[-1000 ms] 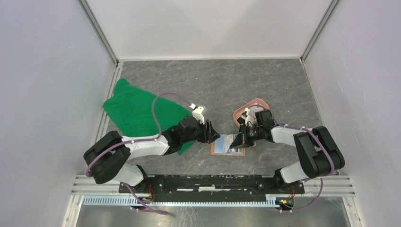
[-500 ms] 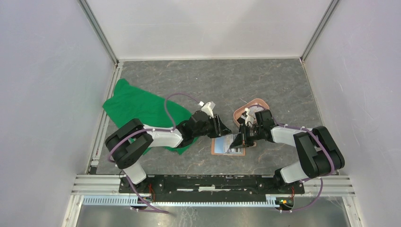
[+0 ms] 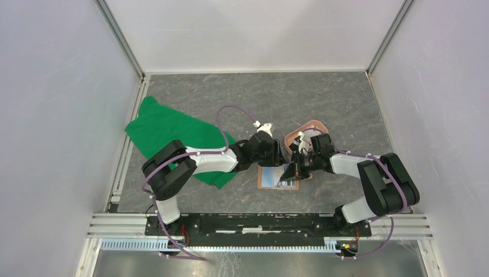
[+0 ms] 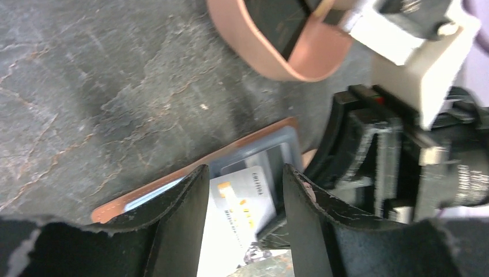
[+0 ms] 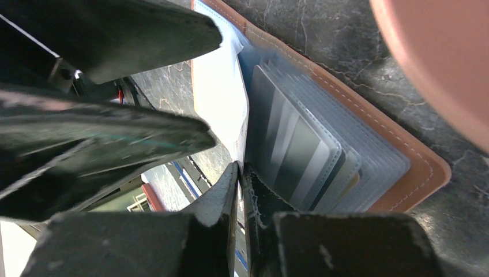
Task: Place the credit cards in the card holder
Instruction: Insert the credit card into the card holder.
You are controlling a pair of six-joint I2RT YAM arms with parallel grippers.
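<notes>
Left gripper (image 4: 243,174) swung above card holder (image 5: 412,173), half-open; right gripper (image 5: 240,173) pinches its plastic sleeve.

The card holder (image 3: 270,179) lies on the table (image 3: 230,98) — tray (image 3: 316,126) just behind it, cloth (image 3: 164,133) to its left.

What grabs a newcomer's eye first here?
Both end effectors crowd over the open tan card holder at the table's near centre: the left end effector open above a white card, the right end effector nearly shut at the pockets. A bright green cloth lies to the left, a salmon-pink tray just behind.
</notes>
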